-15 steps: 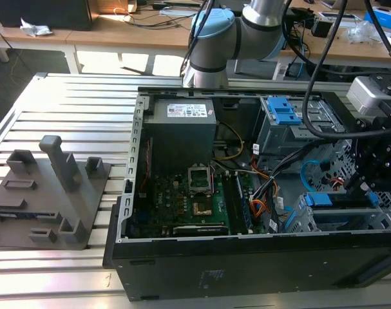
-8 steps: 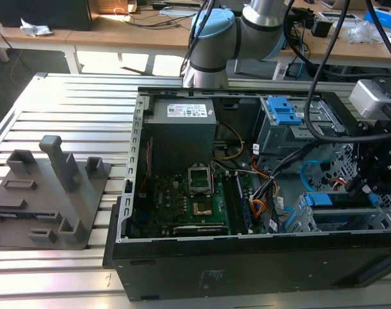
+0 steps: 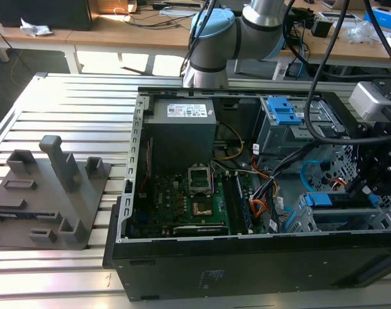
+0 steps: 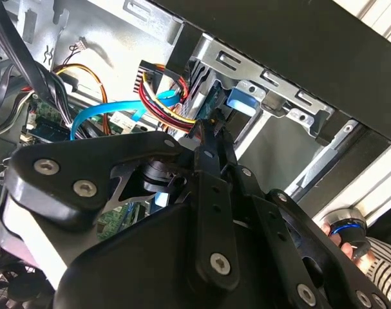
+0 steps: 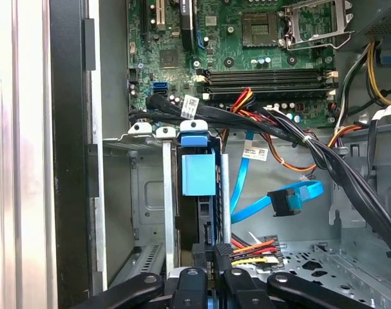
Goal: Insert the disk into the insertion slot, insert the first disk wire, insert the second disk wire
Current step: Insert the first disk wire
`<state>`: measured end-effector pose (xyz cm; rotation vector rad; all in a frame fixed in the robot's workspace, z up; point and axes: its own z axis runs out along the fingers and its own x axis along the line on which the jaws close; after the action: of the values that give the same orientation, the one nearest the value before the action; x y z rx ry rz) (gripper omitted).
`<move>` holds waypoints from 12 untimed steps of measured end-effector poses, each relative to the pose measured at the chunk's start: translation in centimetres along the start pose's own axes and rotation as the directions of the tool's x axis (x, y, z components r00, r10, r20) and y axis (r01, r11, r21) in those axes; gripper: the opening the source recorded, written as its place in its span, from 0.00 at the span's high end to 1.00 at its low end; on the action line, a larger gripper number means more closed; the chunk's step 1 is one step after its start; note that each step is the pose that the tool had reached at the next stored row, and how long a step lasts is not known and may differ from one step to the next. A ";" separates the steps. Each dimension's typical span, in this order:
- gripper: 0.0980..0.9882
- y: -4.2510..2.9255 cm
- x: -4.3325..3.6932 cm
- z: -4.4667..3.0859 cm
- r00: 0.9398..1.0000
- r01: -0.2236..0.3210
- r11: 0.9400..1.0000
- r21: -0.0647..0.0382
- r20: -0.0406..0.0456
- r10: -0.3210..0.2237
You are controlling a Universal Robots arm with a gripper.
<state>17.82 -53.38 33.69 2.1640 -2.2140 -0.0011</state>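
The disk (image 3: 330, 199), grey in a bright blue carrier, sits inside the insertion slot (image 3: 350, 222), a perforated metal cage at the open case's corner on the exterior view's right. Its blue tab shows in both wrist views (image 5: 198, 174) (image 4: 240, 102). My gripper (image 5: 212, 254) (image 4: 211, 132) (image 3: 357, 188) is at the disk's back edge. It is shut on the end of a red, yellow and black disk wire (image 5: 256, 248) (image 4: 160, 93). A second, blue disk wire (image 5: 288, 199) (image 4: 92, 116) hangs loose beside the cage, its black plug free.
A thick black cable bundle (image 5: 311, 145) crosses above the cage. Inside the case are the motherboard (image 3: 189, 206), the power supply (image 3: 182, 132) and a larger bay with blue latches (image 3: 285, 112). A grey fixture (image 3: 47, 193) stands on the slatted table. A hand with a striped sleeve (image 4: 382, 270) is nearby.
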 end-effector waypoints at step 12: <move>0.77 0.01 0.00 -0.14 1.000 0.000 1.000 0.000 0.000 0.000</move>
<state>17.82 -53.38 33.82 2.1640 -2.2141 -0.0012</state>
